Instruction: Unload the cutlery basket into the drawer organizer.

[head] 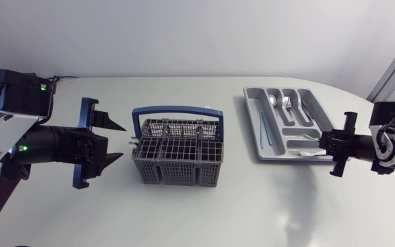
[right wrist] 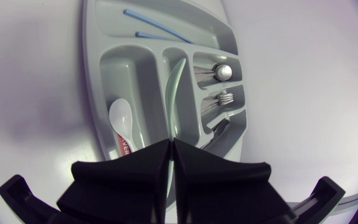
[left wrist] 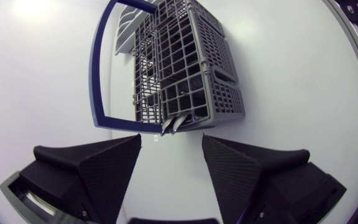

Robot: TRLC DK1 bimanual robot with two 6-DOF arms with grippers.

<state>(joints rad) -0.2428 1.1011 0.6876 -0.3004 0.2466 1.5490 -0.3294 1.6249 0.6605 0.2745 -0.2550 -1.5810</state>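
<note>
The dark grey cutlery basket (head: 177,151) with a blue handle (head: 177,110) stands mid-table. Two silver cutlery handles (left wrist: 174,124) poke out of its near end (left wrist: 191,93). My left gripper (head: 117,142) hovers just left of the basket, open, and those handles lie ahead of its empty gap (left wrist: 171,142). The grey drawer organizer (head: 254,123) lies at the right. My right gripper (head: 323,143) sits over its near edge (right wrist: 95,93), fingers pressed together (right wrist: 171,148). A pale green utensil (right wrist: 177,93) is held in the fingertips.
The organizer also holds two blue sticks (right wrist: 157,30), a metal spoon (right wrist: 221,71), a fork (right wrist: 225,98) and a white plastic spoon (right wrist: 120,117). The blue basket handle (left wrist: 101,74) stands upright.
</note>
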